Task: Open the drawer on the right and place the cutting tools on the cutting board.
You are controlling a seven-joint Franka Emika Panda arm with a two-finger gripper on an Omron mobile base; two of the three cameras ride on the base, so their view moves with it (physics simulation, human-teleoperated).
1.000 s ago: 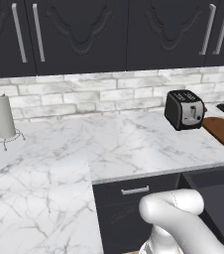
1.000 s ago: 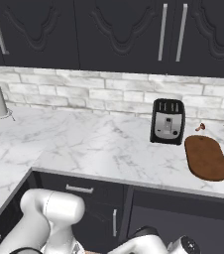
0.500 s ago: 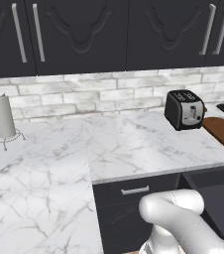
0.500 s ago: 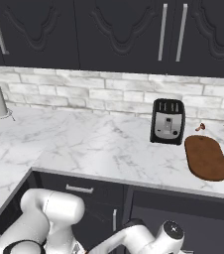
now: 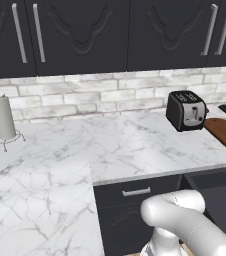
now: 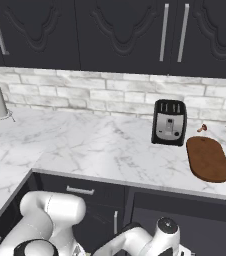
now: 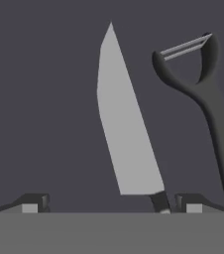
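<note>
Claw (image 7: 111,203) spread (wide), drawer (image 7: 44,99) holding knife (image 7: 121,124), peeler (image 7: 203,94)

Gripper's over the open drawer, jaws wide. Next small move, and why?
Probably drop straight down and close on the knife: the gripper stands open with its fingertips either side of the handle end, not yet gripping. The peeler lies beside it, so keep clear. The cutting board is bare.
</note>
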